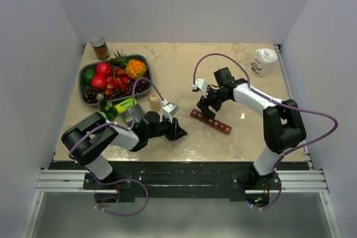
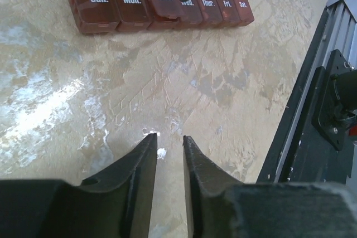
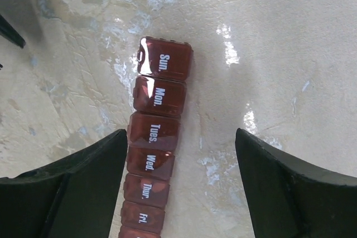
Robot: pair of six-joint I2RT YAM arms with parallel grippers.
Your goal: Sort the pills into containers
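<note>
The containers are a dark red-brown strip with lids marked Sun. to Sat., lying on the table at centre. It shows in the left wrist view and the right wrist view. My right gripper is open wide over the strip, with its left finger beside the Tues. and Wed. lids. The Tues. lid looks slightly tilted. The pills fill a small clear bottle standing behind my left arm. My left gripper is empty, its jaws a narrow gap apart, left of the strip.
A grey-green bowl of fruit sits at the back left, with a metal can behind it. Green items lie near the left arm. A white cup stands at the back right. The table's near edge and rail are close to my left gripper.
</note>
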